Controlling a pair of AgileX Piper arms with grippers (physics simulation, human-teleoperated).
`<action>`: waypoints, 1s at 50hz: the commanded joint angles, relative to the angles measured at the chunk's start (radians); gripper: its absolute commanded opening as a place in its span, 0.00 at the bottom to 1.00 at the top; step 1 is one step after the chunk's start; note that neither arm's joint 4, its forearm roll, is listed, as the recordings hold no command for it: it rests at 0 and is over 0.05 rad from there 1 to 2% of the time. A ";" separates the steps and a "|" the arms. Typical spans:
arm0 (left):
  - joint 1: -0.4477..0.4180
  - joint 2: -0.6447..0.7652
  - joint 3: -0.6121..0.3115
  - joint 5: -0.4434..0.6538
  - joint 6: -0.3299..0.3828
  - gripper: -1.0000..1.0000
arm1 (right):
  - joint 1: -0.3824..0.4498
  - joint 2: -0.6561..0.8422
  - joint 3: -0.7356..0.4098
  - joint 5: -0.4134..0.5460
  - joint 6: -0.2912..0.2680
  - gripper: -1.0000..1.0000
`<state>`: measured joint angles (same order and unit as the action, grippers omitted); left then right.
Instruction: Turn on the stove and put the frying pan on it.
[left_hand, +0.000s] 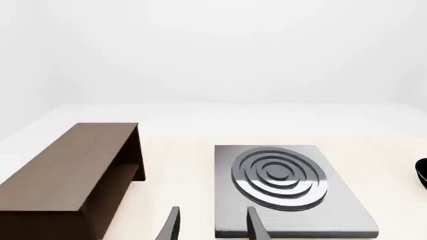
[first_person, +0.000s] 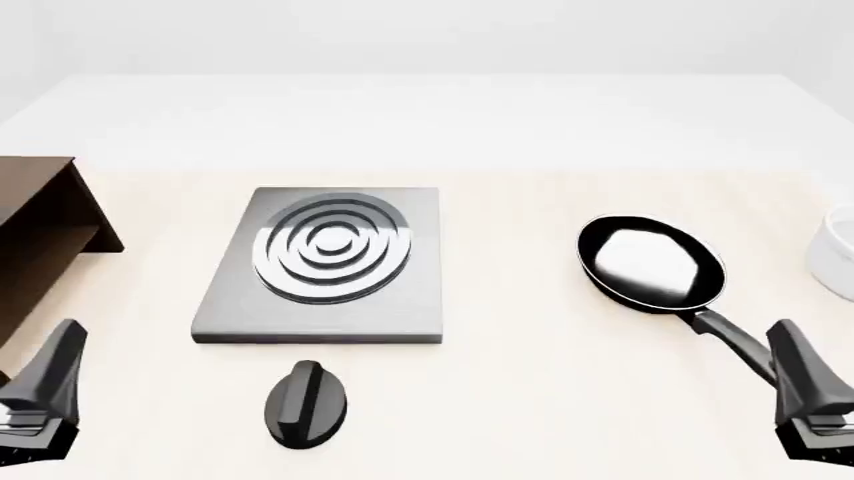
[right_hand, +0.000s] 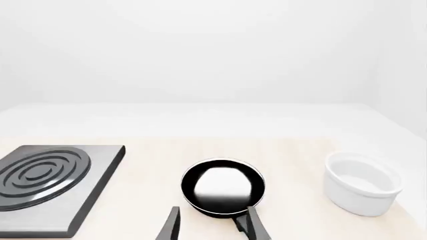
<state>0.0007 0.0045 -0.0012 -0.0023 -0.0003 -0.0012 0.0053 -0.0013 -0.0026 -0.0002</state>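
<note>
- Flat square grey metal stove slab (first_person: 324, 268) with raised concentric silver rings lies on the pale table (first_person: 534, 400), left of centre in the front view. Nothing sits on it.
- Round black ridged knob (first_person: 306, 401) lies apart from the slab, just in front of its near edge, on bare tabletop.
- Small round black frying pan (first_person: 650, 262) with a glossy inside sits on the table well to the right of the stove — not on it. Its long black handle (first_person: 731, 337) runs toward the near right corner, ending beside the right gripper.
- White round bowl (first_person: 838, 250) at the right edge, just beyond the pan; cut by the frame in the front view, whole in the right wrist view (right_hand: 362, 183).
- Brown wooden cabinet (first_person: 43, 235) at the far left, open-sided, apart from the stove.
- Left gripper (left_hand: 212, 225): fingers spread apart, nothing between them; it hangs near the front-left corner of the table, short of the stove's near edge.
- Right gripper (right_hand: 212, 225): fingers likewise apart and empty — one fingertip overlaps the pan handle in the wrist view, but contact cannot be told.
</note>
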 joint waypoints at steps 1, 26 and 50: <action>0.002 0.008 -0.002 -0.004 0.001 1.00 | -0.001 0.008 -0.002 -0.003 -0.005 1.00; -0.029 0.239 0.000 -0.139 -0.025 1.00 | -0.008 0.013 -0.003 -0.007 -0.003 1.00; -0.227 0.869 -0.101 -0.368 0.290 1.00 | -0.007 0.006 -0.002 -0.004 -0.001 1.00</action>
<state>-0.1768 0.6380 -0.0916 -0.2637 0.1861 -0.0067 0.0115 -0.0034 -0.0069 -0.0027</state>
